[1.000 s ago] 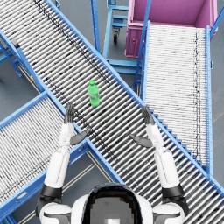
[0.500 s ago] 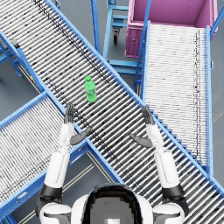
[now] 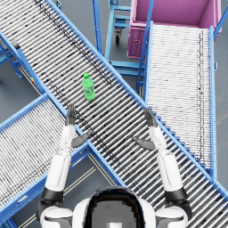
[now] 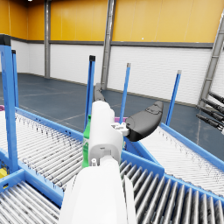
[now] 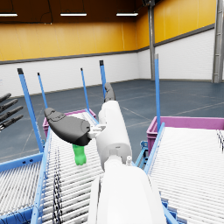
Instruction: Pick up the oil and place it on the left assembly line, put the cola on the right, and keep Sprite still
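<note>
A green Sprite bottle [image 3: 88,86] stands upright on the diagonal middle roller conveyor [image 3: 120,111], ahead of my left hand [image 3: 73,129] and clear of it. My right hand [image 3: 150,131] hovers over the same conveyor, further to the right. Both hands are open, fingers spread, holding nothing. In the left wrist view the bottle [image 4: 86,142] is mostly hidden behind my forearm, with my left hand [image 4: 140,124] above the rollers. The right wrist view shows the bottle [image 5: 79,155] beyond my right hand [image 5: 70,127]. No oil or cola is in view.
A left roller line [image 3: 26,147] lies lower at the bottom left. A right roller line [image 3: 178,80] runs up to a pink bin [image 3: 178,13]. Blue rails and posts [image 3: 97,26] edge the conveyors, with grey floor between them.
The Sprite bottle has travelled up and to the left along the middle conveyor, away from my hands. Neither arm has moved.
</note>
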